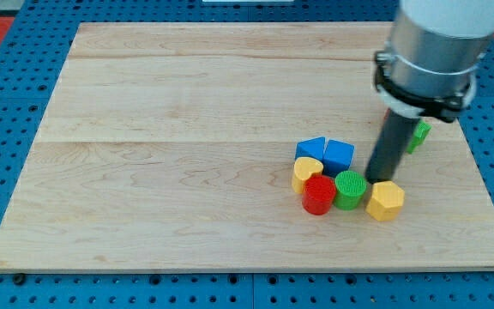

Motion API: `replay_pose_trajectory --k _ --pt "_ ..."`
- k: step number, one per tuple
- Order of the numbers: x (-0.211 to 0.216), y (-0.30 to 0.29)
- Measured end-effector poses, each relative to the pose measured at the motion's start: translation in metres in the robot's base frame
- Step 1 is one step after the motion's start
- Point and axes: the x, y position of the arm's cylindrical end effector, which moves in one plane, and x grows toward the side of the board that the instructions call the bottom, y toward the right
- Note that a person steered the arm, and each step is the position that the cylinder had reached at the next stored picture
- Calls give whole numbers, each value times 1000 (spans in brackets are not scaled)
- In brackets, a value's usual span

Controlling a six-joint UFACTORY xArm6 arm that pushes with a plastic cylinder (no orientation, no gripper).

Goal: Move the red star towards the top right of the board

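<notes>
Red block mostly hid, abv my tip

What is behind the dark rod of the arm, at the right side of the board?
A green block shows partly to the rod's right, and a sliver of red at its left edge. My tip touches the yellow hexagon. Their shapes are covered.

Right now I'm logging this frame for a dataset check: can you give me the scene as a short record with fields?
surface: wooden board on blue pegboard
my tip: just above the yellow hexagon, right of the green cylinder
cluster: two blue blocks, yellow heart-like block, red cylinder, green cylinder, yellow hexagon
behind arm: green block, partly hidden
red star: not clearly visible; only a red sliver by the rod
</notes>
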Motion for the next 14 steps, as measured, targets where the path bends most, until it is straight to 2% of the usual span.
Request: replay_pose_trajectory --k 1,2,3,4,5,7,9,10,13,14 --pt "-15 70" --pt "-44 113" --pt "-102 83" --pt "-128 35" --pt "-118 51" --pt "-100 -36" --pt "-157 -148" --pt "-130 -148" --pt "-107 -180" --pt "-72 -183"
